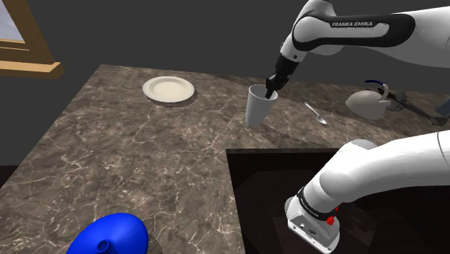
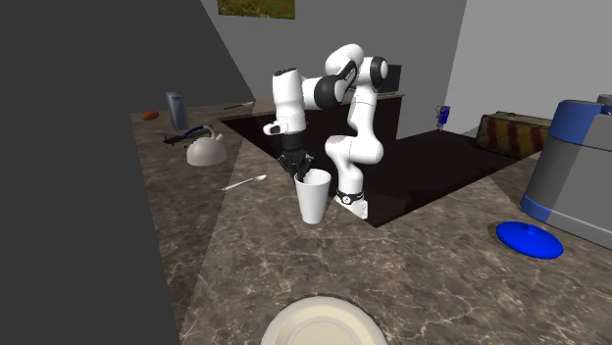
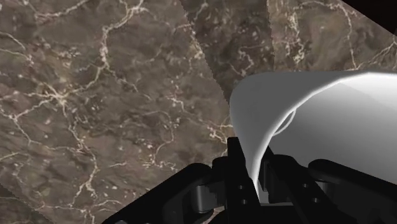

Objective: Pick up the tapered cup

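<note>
White cup (image 1: 256, 112), rim in end effector (image 1: 270, 92)

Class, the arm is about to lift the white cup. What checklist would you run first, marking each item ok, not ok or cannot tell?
1. The cup stands upright on the counter: ok.
2. The gripper is at the rim, its fingers clasping the wall, one inside, one outside: ok.
3. Grip firm enough for lifting: cannot tell.
4. The spoon lies apart from the cup: ok.
</note>
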Robot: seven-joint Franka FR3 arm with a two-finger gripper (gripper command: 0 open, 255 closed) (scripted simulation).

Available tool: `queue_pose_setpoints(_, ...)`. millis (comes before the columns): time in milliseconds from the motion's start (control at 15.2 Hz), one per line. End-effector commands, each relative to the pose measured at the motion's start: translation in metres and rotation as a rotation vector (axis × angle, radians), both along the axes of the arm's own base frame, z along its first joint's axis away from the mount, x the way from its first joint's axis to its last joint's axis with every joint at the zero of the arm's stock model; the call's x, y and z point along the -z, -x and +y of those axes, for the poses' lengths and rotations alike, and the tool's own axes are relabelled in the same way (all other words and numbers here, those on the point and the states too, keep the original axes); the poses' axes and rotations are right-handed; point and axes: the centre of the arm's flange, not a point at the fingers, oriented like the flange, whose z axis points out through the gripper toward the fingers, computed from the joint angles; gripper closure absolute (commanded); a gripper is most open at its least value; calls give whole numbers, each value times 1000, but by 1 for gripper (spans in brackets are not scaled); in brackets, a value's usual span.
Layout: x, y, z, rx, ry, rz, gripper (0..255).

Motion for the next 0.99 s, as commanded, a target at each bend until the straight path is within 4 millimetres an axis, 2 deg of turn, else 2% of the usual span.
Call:
queue_pose_setpoints(0,-9,0,-1,0,0,0,255)
queue_pose_setpoints(792,-73,0,-1,0,0,0,255)
queue_pose_setpoints(924,-73,0,-1,0,0,0,255)
